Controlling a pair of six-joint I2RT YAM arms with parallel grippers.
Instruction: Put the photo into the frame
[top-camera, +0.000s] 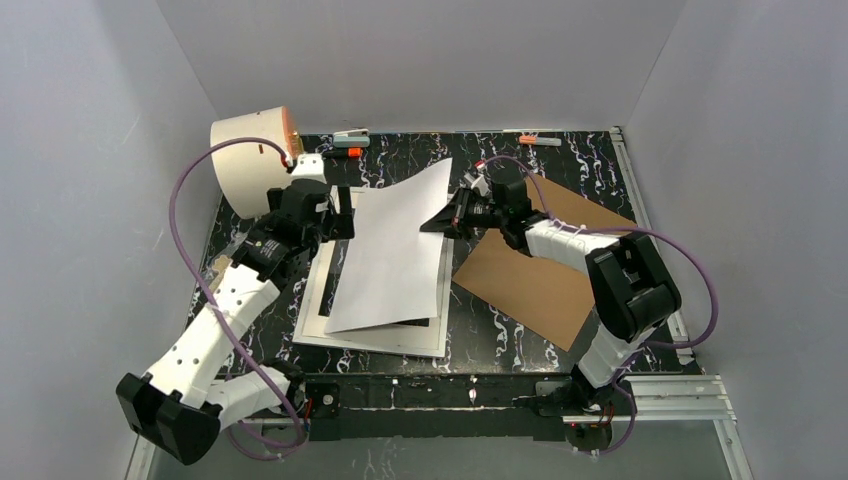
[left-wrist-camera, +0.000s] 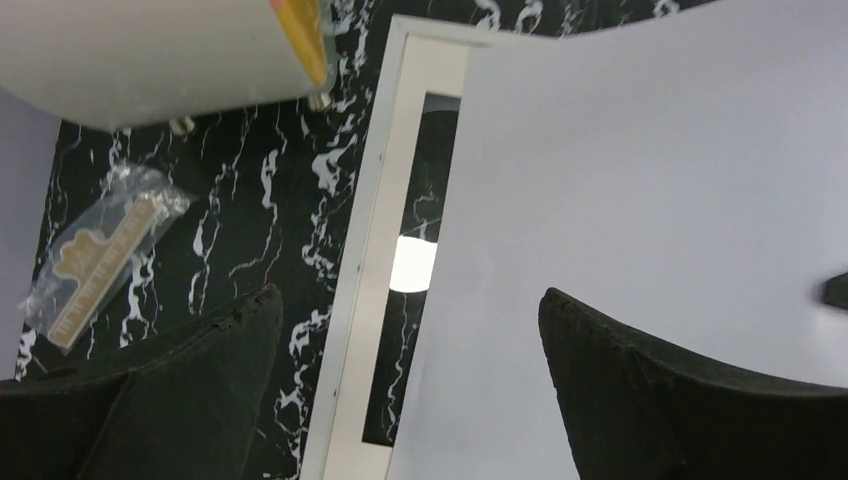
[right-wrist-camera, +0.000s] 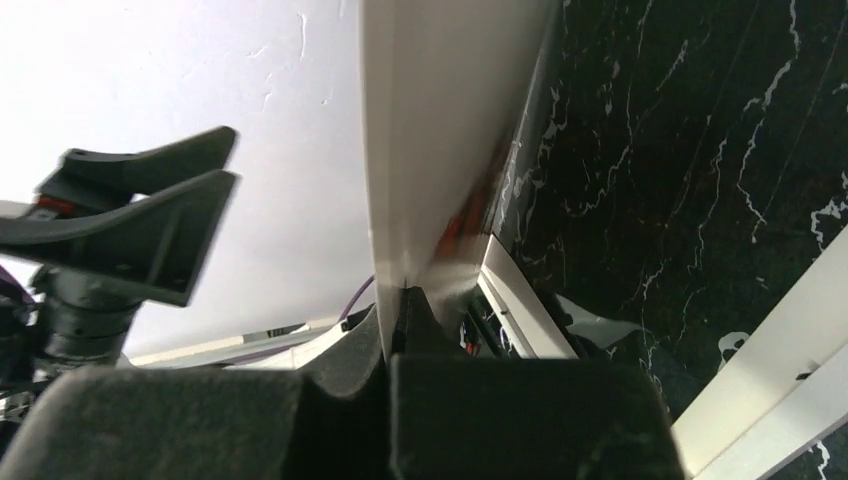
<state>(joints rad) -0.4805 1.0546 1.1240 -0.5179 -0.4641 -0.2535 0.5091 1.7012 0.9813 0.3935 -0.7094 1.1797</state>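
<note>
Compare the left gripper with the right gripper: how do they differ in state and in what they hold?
The left gripper is open and holds nothing, whereas the right gripper is shut on the photo. The left gripper sits at the photo's left edge over the frame; the right gripper pinches its right edge, holding that side raised. Both have black fingers and face the photo.
</note>
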